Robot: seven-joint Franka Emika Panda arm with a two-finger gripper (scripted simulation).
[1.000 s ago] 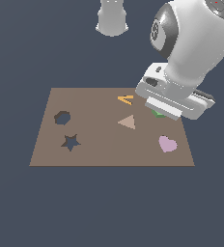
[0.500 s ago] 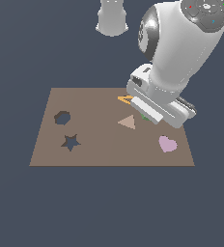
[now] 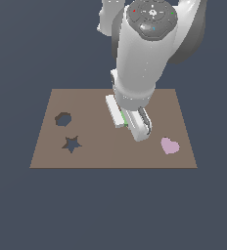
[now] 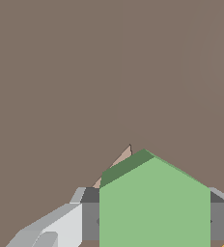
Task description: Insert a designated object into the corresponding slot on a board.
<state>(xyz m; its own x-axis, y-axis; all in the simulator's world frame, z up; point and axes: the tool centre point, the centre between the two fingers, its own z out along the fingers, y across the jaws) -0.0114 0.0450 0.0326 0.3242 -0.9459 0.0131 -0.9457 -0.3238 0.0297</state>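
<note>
Gripper (image 3: pixel 126 122) jaws clamp the hexagon (image 4: pixel 155 202) over mid-board (image 3: pixel 96 151). Slot (image 3: pixel 63 118) lies toward 9 o'clock, star cutout (image 3: pixel 71 144) at 8, heart (image 3: pixel 170 145) at 4.

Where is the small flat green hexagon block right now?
The green hexagon block sits between the gripper fingers near the middle of the brown board, between the dark hexagon-shaped cutout and the pink heart.
</note>
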